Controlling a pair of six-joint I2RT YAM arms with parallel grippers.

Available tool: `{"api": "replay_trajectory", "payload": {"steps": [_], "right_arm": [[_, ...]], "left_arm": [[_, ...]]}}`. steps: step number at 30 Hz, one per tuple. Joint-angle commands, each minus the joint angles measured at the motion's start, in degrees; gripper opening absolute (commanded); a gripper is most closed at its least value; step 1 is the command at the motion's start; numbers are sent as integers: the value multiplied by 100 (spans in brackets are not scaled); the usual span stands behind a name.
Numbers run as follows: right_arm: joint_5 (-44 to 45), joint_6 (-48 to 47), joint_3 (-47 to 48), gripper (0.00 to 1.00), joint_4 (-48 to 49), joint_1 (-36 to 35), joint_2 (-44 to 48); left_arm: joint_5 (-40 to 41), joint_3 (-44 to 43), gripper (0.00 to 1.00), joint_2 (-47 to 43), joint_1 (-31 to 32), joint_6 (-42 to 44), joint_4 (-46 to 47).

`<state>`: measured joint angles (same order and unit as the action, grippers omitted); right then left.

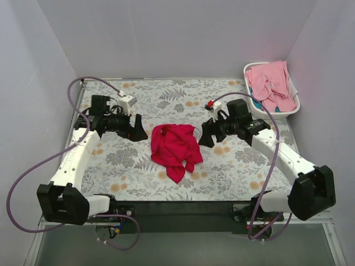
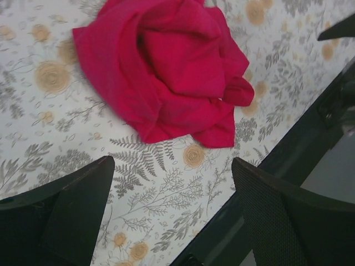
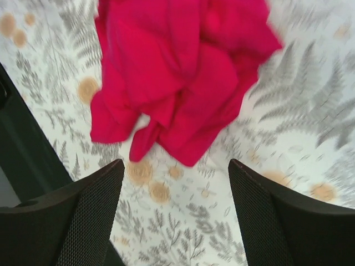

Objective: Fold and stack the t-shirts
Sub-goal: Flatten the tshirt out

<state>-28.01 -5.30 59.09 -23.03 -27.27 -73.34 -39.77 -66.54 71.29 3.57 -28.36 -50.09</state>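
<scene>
A crimson red t-shirt [image 1: 175, 145] lies crumpled in a heap at the middle of the floral table. It fills the top of the left wrist view [image 2: 166, 72] and of the right wrist view [image 3: 177, 72]. My left gripper [image 1: 137, 129] is open and empty, just left of the heap, its jaws spread wide [image 2: 173, 172]. My right gripper [image 1: 206, 134] is open and empty, just right of the heap [image 3: 175, 166]. Neither touches the cloth. Pale pink t-shirts [image 1: 272, 86] lie piled in the white laundry basket [image 1: 291, 111] at the back right.
The floral tablecloth [image 1: 127, 166] covers the table between white walls. A dark strip [image 1: 177, 208] runs along the near edge. Purple cables [image 1: 33, 172] loop beside both arms. Some blue cloth [image 1: 250, 91] shows in the basket.
</scene>
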Motion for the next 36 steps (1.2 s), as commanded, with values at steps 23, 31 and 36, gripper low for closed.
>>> {"api": "replay_trajectory", "payload": {"steps": [23, 31, 36], "right_arm": [[-635, 310, -373, 58, 545, 213, -2895], [-943, 311, 269, 1, 308, 511, -3274], [-1224, 152, 489, 1, 70, 889, -3187]], "left_arm": [[2914, 186, 39, 2179, 1999, 375, 1300], [2149, -438, 3, 2425, 962, 234, 852], [2061, -465, 0, 2469, 891, 199, 921]]}}
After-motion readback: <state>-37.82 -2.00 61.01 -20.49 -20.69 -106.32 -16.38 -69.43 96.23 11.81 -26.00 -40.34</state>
